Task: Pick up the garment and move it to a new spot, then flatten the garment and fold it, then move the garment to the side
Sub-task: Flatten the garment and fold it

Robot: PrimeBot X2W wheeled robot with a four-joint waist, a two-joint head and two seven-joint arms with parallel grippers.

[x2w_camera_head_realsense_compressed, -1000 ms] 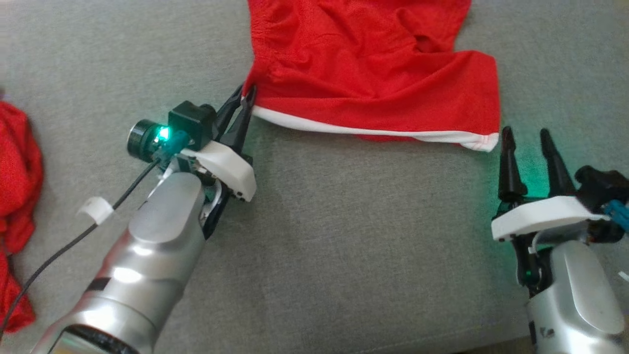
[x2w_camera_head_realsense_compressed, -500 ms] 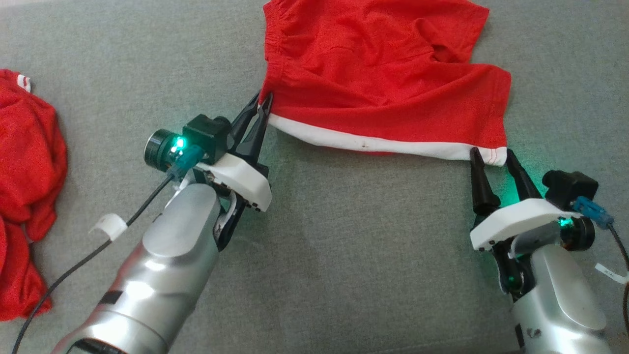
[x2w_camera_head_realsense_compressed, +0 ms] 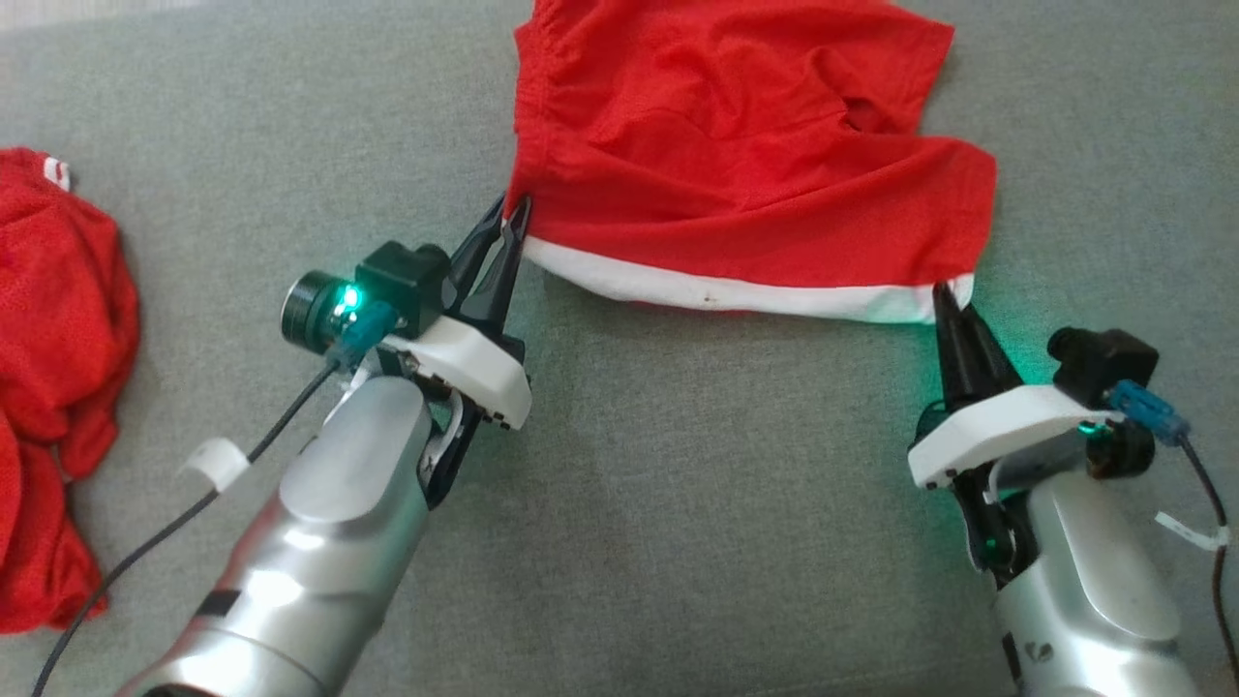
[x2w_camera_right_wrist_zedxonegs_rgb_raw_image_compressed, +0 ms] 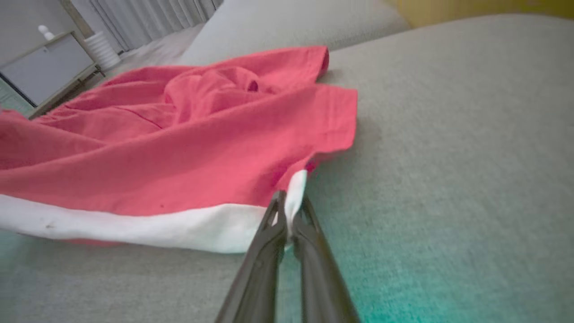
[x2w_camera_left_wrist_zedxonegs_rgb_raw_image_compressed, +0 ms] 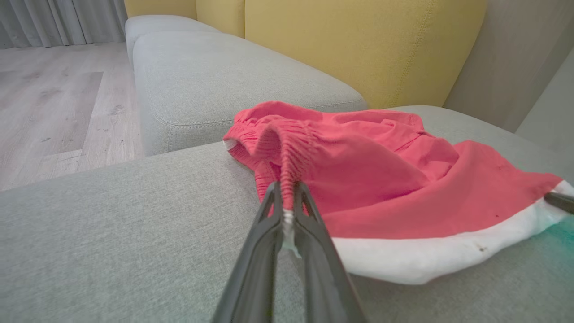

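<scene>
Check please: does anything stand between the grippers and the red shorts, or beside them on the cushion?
Nothing visible between: the left gripper and right gripper are both shut on the red shorts. A second red garment lies on the cushion at the robot's left.

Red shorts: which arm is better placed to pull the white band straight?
Likely the right. The right end effector is shut on the red shorts at the free corner of the white band; the left end effector clamps the bunched waistband, a good anchor.

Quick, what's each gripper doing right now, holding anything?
Left gripper: shut on the red shorts, at the waistband end.
Right gripper: shut on the red shorts, at the white hem's corner.
</scene>
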